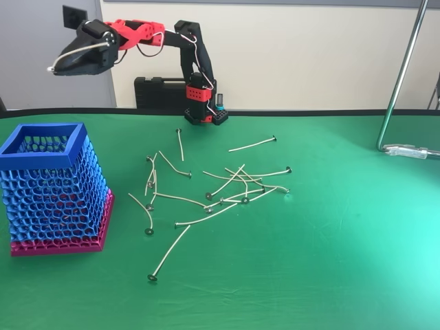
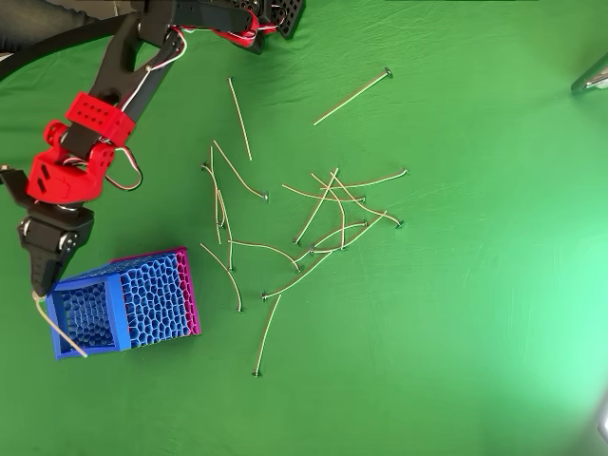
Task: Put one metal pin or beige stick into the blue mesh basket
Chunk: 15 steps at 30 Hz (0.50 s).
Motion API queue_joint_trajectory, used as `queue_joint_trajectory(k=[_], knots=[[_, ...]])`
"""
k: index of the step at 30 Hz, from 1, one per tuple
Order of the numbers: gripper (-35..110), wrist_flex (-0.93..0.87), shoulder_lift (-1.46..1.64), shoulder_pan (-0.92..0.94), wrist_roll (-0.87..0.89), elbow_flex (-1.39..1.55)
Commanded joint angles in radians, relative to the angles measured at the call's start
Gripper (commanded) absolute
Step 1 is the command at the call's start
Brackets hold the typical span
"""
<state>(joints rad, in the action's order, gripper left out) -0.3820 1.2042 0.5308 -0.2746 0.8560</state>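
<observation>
Claw: the claw (image 2: 40, 290) is shut on one beige stick (image 2: 65, 334), pinched near one end.
Stick: from above, its free end slants down and away from the claw tip, over the basket's open top.
Basket: one blue mesh basket (image 1: 41, 163) stands on the green table (image 1: 330, 261), right below the claw.
Next move: I think the claw only needs to let go, and the stick should fall in.
Risk: the stick lies near the rim corner, so it could slip outside.
Count: about fifteen more sticks (image 1: 220, 189) lie in a loose pile, well off to the side of the claw.
</observation>
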Motion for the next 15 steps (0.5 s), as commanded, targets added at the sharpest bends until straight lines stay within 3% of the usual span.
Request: queue_joint_trajectory(k=[1, 15], knots=[[0, 0.055, -0.020, 0.012, -0.020, -0.057], [0, 0.190, -0.167, 0.049, -0.091, -0.083]])
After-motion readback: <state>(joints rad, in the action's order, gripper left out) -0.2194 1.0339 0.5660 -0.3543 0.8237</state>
